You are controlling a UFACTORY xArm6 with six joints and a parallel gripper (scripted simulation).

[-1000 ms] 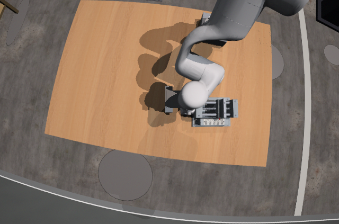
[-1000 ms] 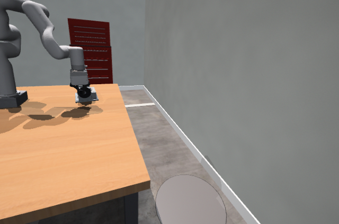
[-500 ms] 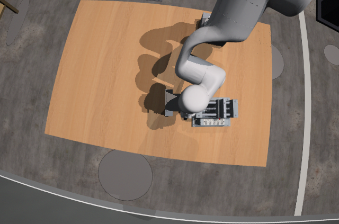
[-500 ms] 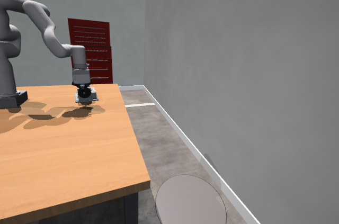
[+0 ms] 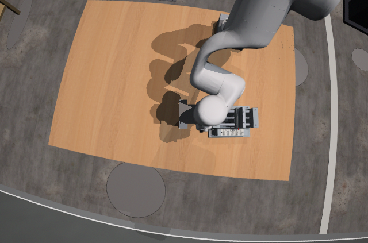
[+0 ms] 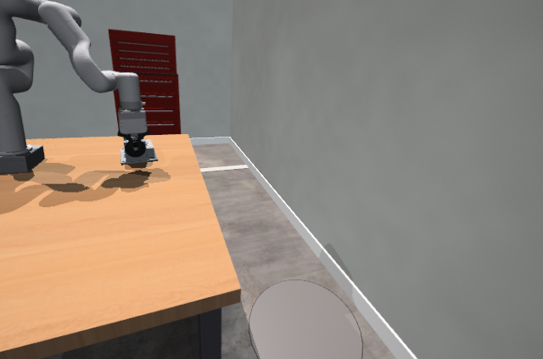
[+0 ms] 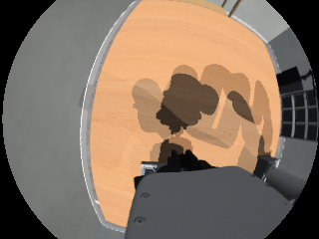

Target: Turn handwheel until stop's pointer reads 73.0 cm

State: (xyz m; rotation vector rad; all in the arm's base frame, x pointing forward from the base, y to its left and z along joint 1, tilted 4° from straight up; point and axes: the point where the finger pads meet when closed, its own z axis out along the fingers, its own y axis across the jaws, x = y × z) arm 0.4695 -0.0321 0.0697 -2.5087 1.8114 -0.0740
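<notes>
A small grey fixture (image 5: 233, 121) with rails, a sliding stop and a white scale strip (image 5: 232, 132) sits on the wooden table right of centre. In the side view its black handwheel (image 6: 135, 148) faces the camera at the near end. My gripper (image 6: 134, 141) comes straight down on the wheel and is shut on its handle. From above, the wrist (image 5: 210, 110) hides the wheel and the fingers. The red pointer (image 5: 239, 129) is at the scale, too small to read. In the wrist view the gripper body (image 7: 199, 226) blocks the lower half; dark finger parts (image 7: 178, 159) show just above it.
The arm's base (image 6: 17, 157) stands at the table's far edge. A red tool cabinet (image 6: 148, 83) stands behind the table. A grey wall runs along the right. The table's edge lies close to the right of the fixture in the side view.
</notes>
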